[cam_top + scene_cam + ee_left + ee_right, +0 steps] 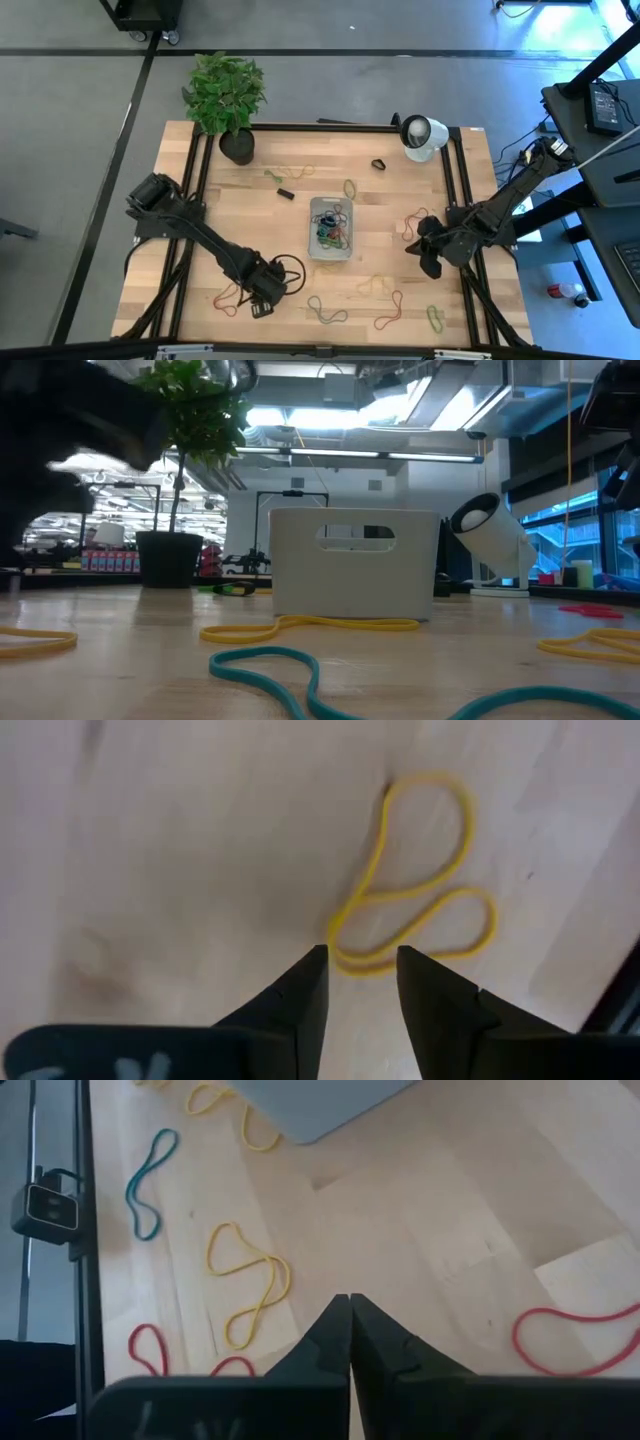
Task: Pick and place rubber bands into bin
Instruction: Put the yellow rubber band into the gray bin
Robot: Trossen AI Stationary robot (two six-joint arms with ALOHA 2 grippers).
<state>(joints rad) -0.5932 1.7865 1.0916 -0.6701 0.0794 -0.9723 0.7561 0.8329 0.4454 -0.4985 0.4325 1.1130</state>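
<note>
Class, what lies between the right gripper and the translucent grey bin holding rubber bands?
High view: bare wood between the right gripper and bin.

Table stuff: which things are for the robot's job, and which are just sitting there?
For the job: rubber bands, bin, left gripper over a yellow band, right gripper.

Just sitting there: potted plant, white lamp.

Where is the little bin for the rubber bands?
In the high view the bin sits near the table's middle, between the two arms, with several rubber bands already inside it.
</note>
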